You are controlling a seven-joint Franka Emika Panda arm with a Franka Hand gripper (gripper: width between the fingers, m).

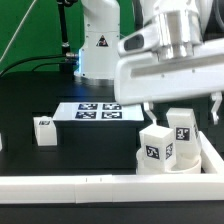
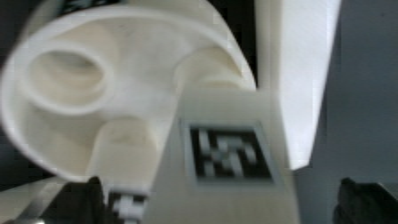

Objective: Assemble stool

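The claw (image 1: pixel 182 106) gapes wide, holding nothing, its fingers (image 2: pixel 80 198) flanking an upright leg (image 1: pixel 180 126) on the round seat (image 1: pixel 206 162), near, on the exterior view's right of the tabletop (image 1: pixel 30 100); a second leg (image 1: pixel 153 150) stands beside it.

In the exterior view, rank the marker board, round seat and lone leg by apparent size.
1. The seat and the marker board look about alike; the seat is nearer and partly covered, so unranked.
2. The lone leg, clearly smallest.
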